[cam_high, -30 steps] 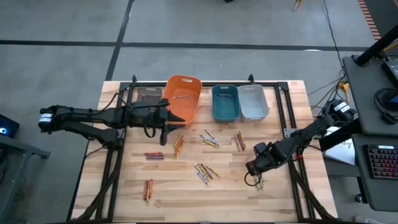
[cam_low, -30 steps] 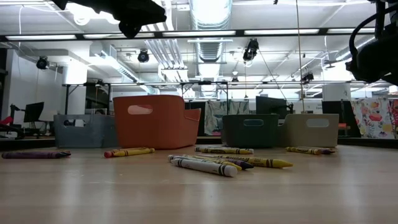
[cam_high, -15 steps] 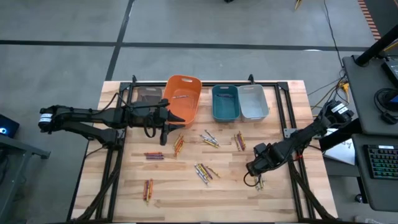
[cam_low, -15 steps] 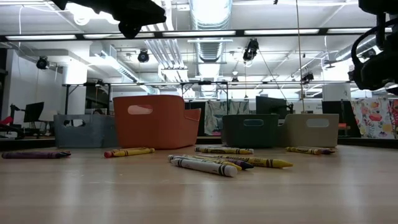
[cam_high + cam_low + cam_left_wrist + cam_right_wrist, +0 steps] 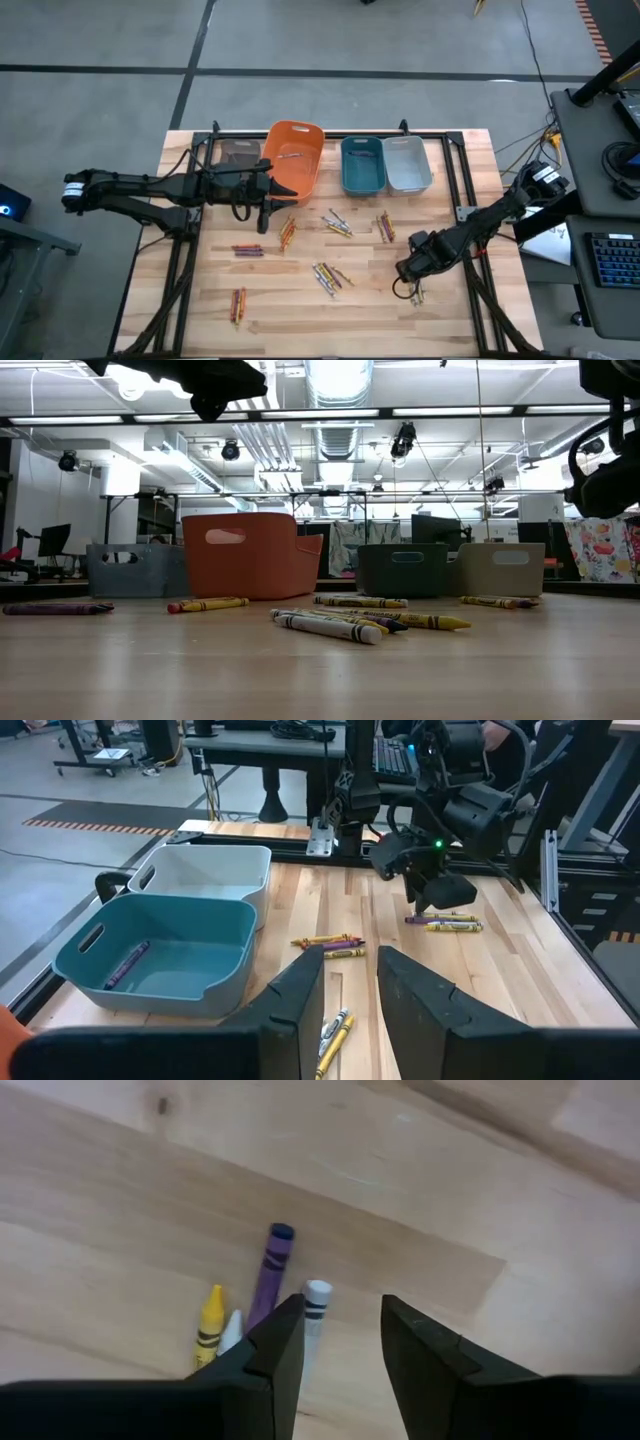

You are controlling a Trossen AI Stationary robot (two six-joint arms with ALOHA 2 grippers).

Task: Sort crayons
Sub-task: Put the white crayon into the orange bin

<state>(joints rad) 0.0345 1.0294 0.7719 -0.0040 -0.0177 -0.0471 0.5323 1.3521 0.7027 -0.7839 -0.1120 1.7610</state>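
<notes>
Short wax crayons (image 5: 331,276), orange, purple, yellow and grey-white: scattered in small clusters across the pale wooden plank bench (image 5: 300,320), all lying flat. One purple crayon (image 5: 126,963) lies inside the teal plastic bin (image 5: 362,165).

Right pincer (image 5: 408,283): low over a cluster of yellow, purple and white crayons (image 5: 262,1295) near the bench's right front; fingers parted, a white crayon lying between them.

Left pincer (image 5: 266,212): raised beside the orange plastic bin (image 5: 296,156); fingers slightly apart, holding nothing.

Pale grey plastic bin (image 5: 406,163): touching the teal bin.
</notes>
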